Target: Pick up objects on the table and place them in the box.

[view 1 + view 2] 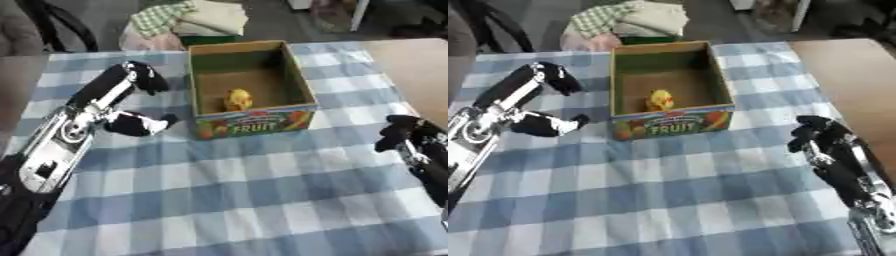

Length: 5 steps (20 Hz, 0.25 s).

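A blue-and-white checked cloth (262,190) covers the table, and past its far edge a heap of folded fabric (188,20) lies on the floor, a green plaid piece on top of pale ones. To the right, a bare brown surface (411,75) runs alongside the cloth.

The cardboard box (254,122) stands toward the far middle of the table, open at the top, its front panel printed with fruit pictures and the word FRUIT. Inside it, near the front wall and a little left of centre, sits a small yellow object (236,100); its shape is too soft to name. It is the only thing visible in the box, and it lies on the brown floor of the carton.

The left hand (131,107) hangs just beside the box's left wall, outside it, palm toward the carton. Its fingers (147,75) are spread away from the thumb (140,124) with a wide gap between them, and they hold nothing. The hand stands between the box and the left part of the cloth, not touching the carton as far as one can tell.

The right hand (820,137) shows near the right edge, well apart from the box, fingers curled inward around nothing.
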{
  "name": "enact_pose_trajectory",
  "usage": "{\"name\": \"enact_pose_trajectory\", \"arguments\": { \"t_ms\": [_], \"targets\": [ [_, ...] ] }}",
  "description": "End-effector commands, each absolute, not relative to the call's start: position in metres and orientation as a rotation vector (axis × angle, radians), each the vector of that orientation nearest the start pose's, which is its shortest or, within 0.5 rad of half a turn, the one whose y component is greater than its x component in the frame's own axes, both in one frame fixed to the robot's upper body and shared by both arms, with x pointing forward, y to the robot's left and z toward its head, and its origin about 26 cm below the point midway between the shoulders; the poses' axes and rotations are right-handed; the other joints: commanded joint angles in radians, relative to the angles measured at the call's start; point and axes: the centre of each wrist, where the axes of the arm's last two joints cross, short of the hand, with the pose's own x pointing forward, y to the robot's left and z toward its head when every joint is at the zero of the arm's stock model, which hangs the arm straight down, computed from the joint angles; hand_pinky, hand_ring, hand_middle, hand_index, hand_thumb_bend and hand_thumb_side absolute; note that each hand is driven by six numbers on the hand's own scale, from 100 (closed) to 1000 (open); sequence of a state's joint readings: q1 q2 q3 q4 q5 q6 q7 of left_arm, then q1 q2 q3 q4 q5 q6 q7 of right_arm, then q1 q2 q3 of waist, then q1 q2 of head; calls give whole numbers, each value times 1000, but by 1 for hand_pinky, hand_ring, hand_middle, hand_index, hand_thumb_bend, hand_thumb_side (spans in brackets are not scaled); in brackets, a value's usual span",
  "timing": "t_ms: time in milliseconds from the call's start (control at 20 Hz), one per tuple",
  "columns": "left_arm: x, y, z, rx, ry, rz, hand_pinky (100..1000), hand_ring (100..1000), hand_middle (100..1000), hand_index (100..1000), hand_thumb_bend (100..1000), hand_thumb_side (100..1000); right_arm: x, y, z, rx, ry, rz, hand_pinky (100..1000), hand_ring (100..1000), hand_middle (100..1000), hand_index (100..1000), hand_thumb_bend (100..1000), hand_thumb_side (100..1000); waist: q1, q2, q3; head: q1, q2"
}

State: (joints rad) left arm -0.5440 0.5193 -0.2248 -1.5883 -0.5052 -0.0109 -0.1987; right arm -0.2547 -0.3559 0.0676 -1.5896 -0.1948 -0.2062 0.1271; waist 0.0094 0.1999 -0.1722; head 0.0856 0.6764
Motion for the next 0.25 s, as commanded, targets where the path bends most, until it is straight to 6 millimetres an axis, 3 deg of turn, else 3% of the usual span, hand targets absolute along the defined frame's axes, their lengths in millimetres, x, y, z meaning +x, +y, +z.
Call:
{"name": "enact_pose_trajectory", "arguments": {
  "t_ms": [50,250],
  "targets": [
    [373,264,192,685,-1854,-1183,681,590,549,661,477,178,338,-293,94,59,-2015,395,583,560,575,767,100,387,-4,-19,4,-3,4],
    [370,268,190,685,-1846,-1167,681,590,548,662,477,178,338,-293,94,57,-2012,394,583,559,575,767,100,389,-2,-20,10,-5,6]
  ]
}}
